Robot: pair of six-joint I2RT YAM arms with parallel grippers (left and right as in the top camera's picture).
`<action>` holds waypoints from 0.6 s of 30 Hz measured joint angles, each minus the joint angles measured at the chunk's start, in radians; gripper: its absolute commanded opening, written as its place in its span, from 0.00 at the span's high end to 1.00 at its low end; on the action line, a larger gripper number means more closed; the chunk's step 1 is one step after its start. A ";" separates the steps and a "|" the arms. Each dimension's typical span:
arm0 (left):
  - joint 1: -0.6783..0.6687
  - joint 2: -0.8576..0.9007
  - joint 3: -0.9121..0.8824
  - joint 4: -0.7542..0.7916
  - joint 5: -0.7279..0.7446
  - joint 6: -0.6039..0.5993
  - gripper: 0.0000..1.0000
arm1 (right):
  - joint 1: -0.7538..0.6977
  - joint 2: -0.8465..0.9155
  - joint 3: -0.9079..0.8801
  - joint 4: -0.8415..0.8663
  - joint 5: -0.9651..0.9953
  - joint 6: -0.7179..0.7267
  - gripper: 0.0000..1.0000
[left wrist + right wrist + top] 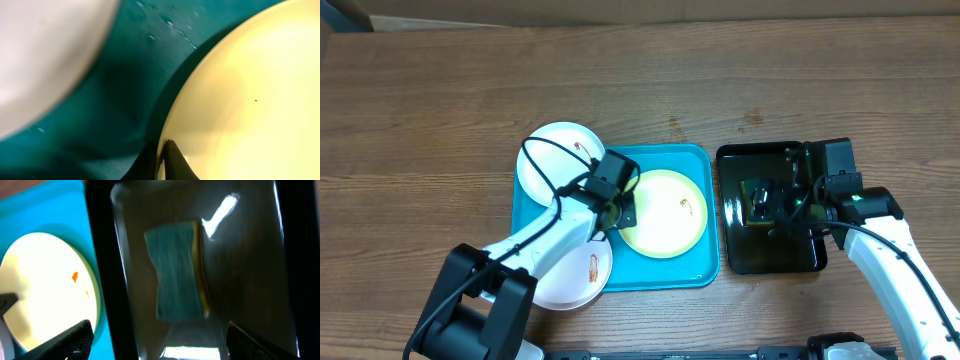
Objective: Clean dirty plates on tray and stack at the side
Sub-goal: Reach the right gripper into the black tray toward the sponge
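On the turquoise tray [670,270] lies a plate with a yellow-green rim [665,212] and a small reddish smear. My left gripper [618,208] is shut on that plate's left rim. In the left wrist view one dark finger [177,165] lies on top of the plate [240,90] and the other sits under its edge. A white plate [555,160] rests over the tray's far left corner. Another white plate [575,275], also smeared, overlaps the near left corner. My right gripper [775,200] hangs open over the black tray.
A glossy black tray [770,250] stands right of the turquoise one. In it lies a blue sponge with a yellow layer [177,270], ahead of my right fingers [75,340] and between their lines. The table is brown wood.
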 measured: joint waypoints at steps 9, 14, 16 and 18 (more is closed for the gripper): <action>0.041 0.009 0.006 -0.001 0.060 0.105 0.58 | 0.000 0.000 -0.179 0.241 0.012 0.002 0.15; 0.041 0.010 0.014 -0.013 0.136 0.153 0.54 | 0.000 0.029 -0.246 0.316 0.004 0.003 0.20; 0.041 0.010 0.014 -0.020 0.156 0.159 0.53 | 0.000 0.060 -0.251 0.326 0.003 0.003 0.22; 0.040 0.010 0.014 -0.024 0.168 0.163 0.50 | 0.000 0.097 -0.251 0.345 0.002 0.002 0.28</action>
